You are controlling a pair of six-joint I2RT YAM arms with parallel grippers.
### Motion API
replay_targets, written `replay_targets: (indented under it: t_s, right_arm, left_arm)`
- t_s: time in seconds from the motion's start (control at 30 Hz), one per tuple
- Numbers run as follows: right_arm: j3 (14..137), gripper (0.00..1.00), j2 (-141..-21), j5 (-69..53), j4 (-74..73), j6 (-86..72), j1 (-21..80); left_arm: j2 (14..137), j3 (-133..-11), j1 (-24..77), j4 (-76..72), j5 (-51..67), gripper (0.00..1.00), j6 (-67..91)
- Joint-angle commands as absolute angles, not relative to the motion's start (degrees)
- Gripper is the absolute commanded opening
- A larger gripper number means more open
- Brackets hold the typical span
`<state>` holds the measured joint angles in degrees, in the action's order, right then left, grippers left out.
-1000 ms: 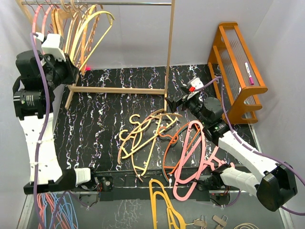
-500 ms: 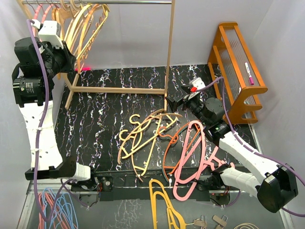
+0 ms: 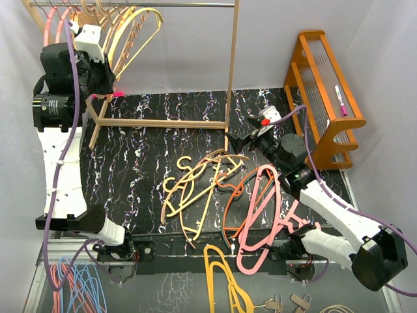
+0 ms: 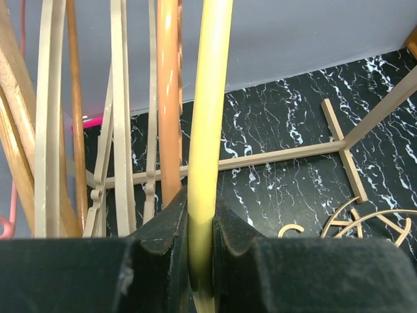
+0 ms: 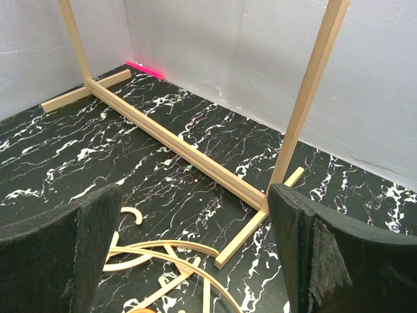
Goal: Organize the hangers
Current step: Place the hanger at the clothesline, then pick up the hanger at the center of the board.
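Some hangers (image 3: 98, 29) are on the rail (image 3: 169, 5), where the left gripper (image 4: 201, 225) grips a yellow hanger (image 4: 212, 98). The right gripper (image 5: 195, 251) is wide and empty, and a pile (image 3: 195, 182) lies on the mat (image 3: 140, 140).

A black mat (image 3: 150, 130) with white marbling covers the table, and on its far half stands a wooden clothes rack (image 3: 231, 78), its base bars flat on the mat and a metal rail (image 3: 163, 5) across the top. At the mat's far right corner sits an orange wooden stand (image 3: 313, 72) with a marker (image 3: 339, 99) lying on its ribbed top. Past the mat's near edge lie a mustard-yellow hanger (image 3: 221, 280), a blue and pink bunch (image 3: 78, 287) off the left corner, and two small pale clips (image 3: 300, 301).
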<state>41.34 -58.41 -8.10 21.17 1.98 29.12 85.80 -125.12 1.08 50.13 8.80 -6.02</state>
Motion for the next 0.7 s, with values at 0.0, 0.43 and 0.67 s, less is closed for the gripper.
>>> replay_targets:
  t_s: [0.0, 0.43, 0.67]
  right_arm:
    - [42.7, 0.98, -57.2, -8.7, 24.0, 1.2, 29.0]
    - [46.3, 0.98, -60.6, -5.1, 13.0, -0.5, 29.0]
    - [42.1, 0.98, -59.8, -2.5, 11.7, -1.1, 28.9]
  left_arm:
    - [85.1, -127.6, 1.9, 48.5, 4.7, 0.00, -7.4]
    - [75.9, -125.8, 2.0, 51.4, 4.1, 0.79, -13.7]
    - [62.9, -113.7, 2.0, 55.7, 13.9, 0.97, -18.8]
